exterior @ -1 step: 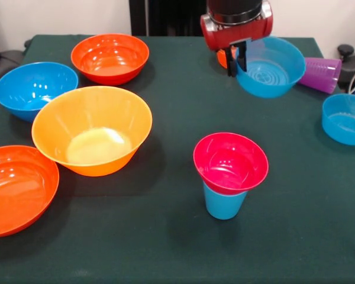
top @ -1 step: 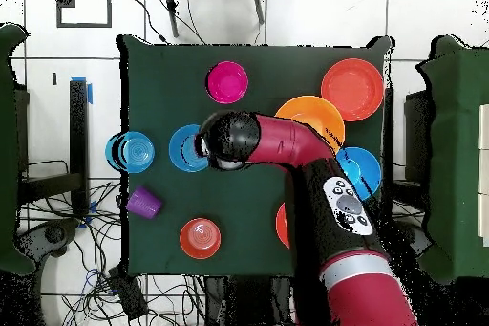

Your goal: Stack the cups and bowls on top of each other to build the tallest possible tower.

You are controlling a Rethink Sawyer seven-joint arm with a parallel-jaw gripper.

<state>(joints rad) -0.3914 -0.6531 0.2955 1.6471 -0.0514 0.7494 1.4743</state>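
Dark green desk [exterior @ -1 step: 165, 248] on white tiled floor [top @ -1 step: 57, 64]. At upper right, the tool [exterior @ -1 step: 239, 59] grips a small blue bowl's [exterior @ -1 step: 272, 68] rim, lifted.

Dark green table [exterior @ -1 step: 165, 236]; cables [top @ -1 step: 95, 289] on tiled floor [top @ -1 step: 315, 16].

Your widest open lane is the dark green tablecloth [exterior @ -1 step: 165, 236] in front of and beside the magenta-pink plastic bowl [exterior @ -1 step: 231, 163] nested on the light blue tumbler [exterior @ -1 step: 223, 204]. To one side, the large yellow-orange bowl [exterior @ -1 step: 92, 130], two red-orange bowls [exterior @ -1 step: 109, 57] [exterior @ -1 step: 15, 189] and a large blue bowl [exterior @ -1 step: 34, 89] crowd together. Opposite, a toppled translucent purple cup [exterior @ -1 step: 321, 74] and a small blue bowl [exterior @ -1 step: 345, 118] line the edge.
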